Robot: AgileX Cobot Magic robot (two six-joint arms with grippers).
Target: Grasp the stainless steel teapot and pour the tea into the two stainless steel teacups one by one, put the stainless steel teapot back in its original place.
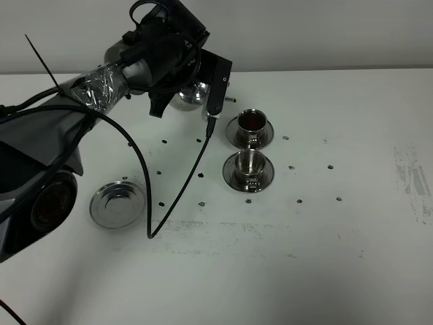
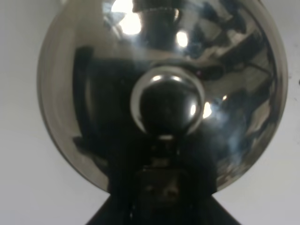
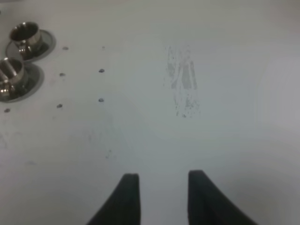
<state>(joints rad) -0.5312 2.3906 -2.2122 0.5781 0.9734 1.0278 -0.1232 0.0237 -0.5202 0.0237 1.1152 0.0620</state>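
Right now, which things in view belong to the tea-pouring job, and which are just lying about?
Job: shiny steel teapot with knobbed lid; far small steel cup on saucer, holding dark tea; near matching cup; flat round steel tray.
Lying about: dangling black cable; grey scuff on the white table; open right claw, idle.

White table (image 1: 304, 271), matte, evenly lit. Small dark dots (image 1: 330, 166) scattered across its middle. Grey scuff patch (image 1: 413, 179) near the right edge. Plain pale wall (image 1: 325, 34) along the far side.
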